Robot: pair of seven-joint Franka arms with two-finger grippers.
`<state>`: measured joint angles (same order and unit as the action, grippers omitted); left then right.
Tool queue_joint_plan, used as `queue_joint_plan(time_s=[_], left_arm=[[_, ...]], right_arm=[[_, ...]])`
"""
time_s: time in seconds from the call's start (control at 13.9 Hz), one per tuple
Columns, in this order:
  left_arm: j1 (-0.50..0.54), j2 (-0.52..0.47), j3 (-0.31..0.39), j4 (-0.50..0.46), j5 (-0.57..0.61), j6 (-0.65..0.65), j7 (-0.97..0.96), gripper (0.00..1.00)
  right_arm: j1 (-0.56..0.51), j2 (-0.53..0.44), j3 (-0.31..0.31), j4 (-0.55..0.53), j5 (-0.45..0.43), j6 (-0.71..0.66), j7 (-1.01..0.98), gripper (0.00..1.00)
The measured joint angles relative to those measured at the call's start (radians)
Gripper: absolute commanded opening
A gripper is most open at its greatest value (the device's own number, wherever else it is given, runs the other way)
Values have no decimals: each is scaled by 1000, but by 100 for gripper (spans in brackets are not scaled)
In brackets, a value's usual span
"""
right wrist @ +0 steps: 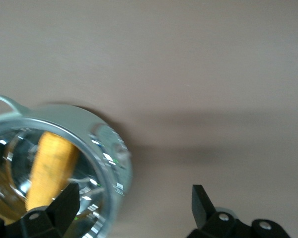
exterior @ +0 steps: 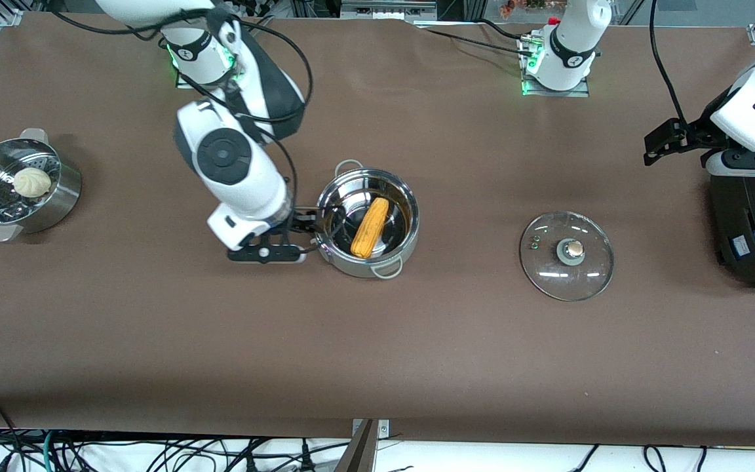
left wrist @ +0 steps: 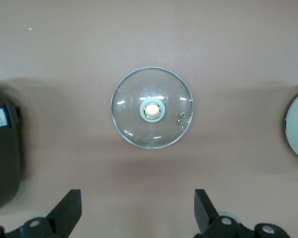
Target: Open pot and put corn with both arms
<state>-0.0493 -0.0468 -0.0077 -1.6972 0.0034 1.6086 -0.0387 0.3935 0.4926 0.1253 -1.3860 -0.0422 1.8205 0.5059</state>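
Right hand [exterior: 295,239]: spread, empty, moving above the pot's rim.
Corn [exterior: 369,227]: laid aslant in the pot [exterior: 404,246] at the table's middle; judged light, stiff, bumpy, best pinched mid-length.
Lid [exterior: 567,255]: set flat toward the left arm's end; glass, judged fragile, taken by its knob.
Left hand [exterior: 669,141]: spread, waiting above the black cooker [exterior: 754,229].

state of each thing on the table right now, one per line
pot: open, corn inside
corn: lying in pot
lid: off, flat on table
steamer bowl: uncovered, bun inside
right gripper: open, empty, above pot's rim
left gripper: open, empty, raised
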Motion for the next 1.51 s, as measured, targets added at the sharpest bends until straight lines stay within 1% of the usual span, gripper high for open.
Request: queue_joint_plan(time_s=[0.14,0.22,0.36,0.43,0.58,0.72,0.94,1.01,1.15,1.3,1.51], left_arm=[[2,-1,5,0,0,-11,-2,100],[9,-1,7,0,0,-15,-3,100],[40,-1,10,1,0,-18,-3,100],[56,-1,11,1,0,-18,-3,100],[68,-1,12,1,0,-18,-3,100],[67,-2,5,1,0,-18,-3,100],[63,-2,-1,8,0,-18,-3,100],[63,-2,-1,9,0,-18,-3,100],[63,-3,-1,10,0,-18,-3,100],[64,-3,0,11,1,-18,-3,100],[64,-3,1,11,2,-18,-3,100]], right_arm=[[-6,-87,-45,-32,19,-73,-61,100],[-7,-147,-64,-75,25,-90,-78,100],[-8,-288,-98,-196,28,-101,-115,100],[-13,-352,-110,-247,28,-113,-134,100],[-66,-433,-117,-289,28,-173,-182,100],[-150,-471,-121,-283,32,-213,-278,100],[-275,-482,-121,-262,45,-254,-444,100],[-312,-482,-105,-255,46,-265,-466,100],[-393,-482,-36,-244,48,-283,-478,100],[-413,-482,-4,-242,48,-289,-476,100],[-414,-482,6,-240,48,-290,-474,100]])
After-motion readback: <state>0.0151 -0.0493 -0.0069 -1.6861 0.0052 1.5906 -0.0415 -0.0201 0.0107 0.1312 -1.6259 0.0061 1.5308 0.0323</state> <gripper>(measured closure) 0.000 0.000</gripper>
